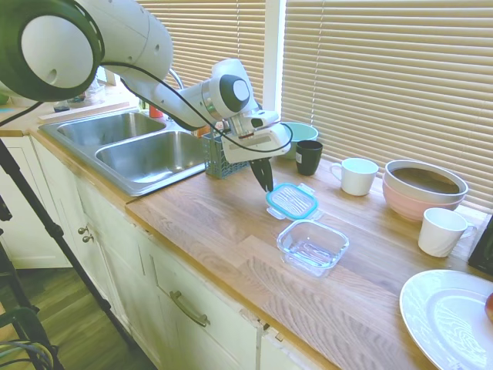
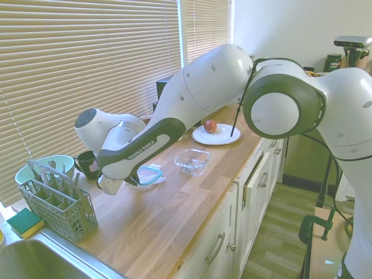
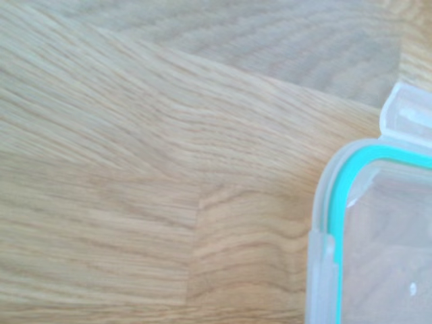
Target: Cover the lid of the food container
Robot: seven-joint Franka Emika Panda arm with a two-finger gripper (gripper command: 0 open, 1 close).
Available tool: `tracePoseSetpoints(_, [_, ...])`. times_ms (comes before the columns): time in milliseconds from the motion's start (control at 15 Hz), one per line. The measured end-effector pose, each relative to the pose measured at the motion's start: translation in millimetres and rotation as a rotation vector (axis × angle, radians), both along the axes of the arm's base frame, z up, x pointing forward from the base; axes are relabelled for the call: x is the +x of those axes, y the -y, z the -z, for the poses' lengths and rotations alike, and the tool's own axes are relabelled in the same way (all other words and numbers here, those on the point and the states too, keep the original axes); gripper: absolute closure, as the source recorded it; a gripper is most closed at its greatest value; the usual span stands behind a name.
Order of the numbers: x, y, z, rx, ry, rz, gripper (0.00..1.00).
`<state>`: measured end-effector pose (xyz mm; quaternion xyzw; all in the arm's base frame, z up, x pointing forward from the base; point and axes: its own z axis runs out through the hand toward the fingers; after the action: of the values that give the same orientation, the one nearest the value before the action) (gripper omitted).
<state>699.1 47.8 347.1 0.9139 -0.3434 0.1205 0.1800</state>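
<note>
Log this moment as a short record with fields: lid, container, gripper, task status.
lid: the lid lies flat on the wooden counter, beside the food container, not on it
container: open, looks empty, nearer the counter's front edge than the lid
gripper: the gripper hangs just above the lid's edge on the sink's side, fingers close together, holding nothing
task status: lid not yet picked up

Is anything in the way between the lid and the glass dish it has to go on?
Nothing visible. The lid lies on the counter right beside the food container, with only bare wood between them.
</note>
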Motion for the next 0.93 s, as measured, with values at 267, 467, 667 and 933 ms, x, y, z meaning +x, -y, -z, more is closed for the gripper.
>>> tracePoseSetpoints(267, [-20, -9, -41, 0.053, 0.027, -0.010, 1.00])
tracePoseSetpoints(467, [-34, -9, -59, 0.086, 0.034, -0.004, 1.00])
tracePoseSetpoints(667, [-46, -11, -79, 0.122, 0.048, -0.007, 1.00])
tracePoseSetpoints(933, [-62, -7, -101, 0.169, 0.057, -0.011, 1.00])
